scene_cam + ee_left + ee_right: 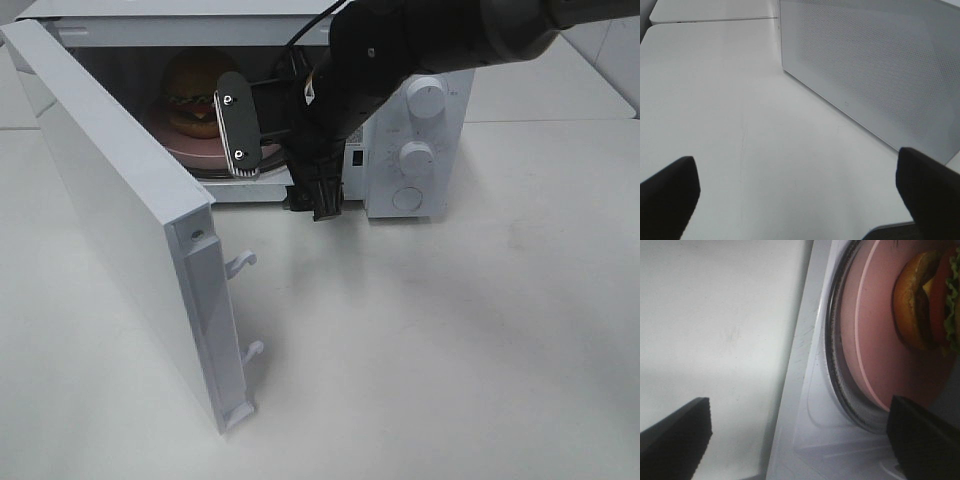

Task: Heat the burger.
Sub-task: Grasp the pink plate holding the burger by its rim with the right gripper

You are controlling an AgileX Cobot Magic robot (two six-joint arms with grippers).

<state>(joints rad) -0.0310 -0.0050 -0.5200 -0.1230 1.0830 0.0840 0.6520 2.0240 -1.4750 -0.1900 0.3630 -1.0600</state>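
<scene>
The burger (192,98) already sits on the pink plate (205,148) inside the microwave (420,150). The right end effector (275,140) is released, empty, at the cavity mouth. The door (110,220) remains open; heating is not started.

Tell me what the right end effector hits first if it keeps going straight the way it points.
Probably the round pink plate on the glass turntable inside the white microwave, just short of the burger; depth is hard to judge.
</scene>
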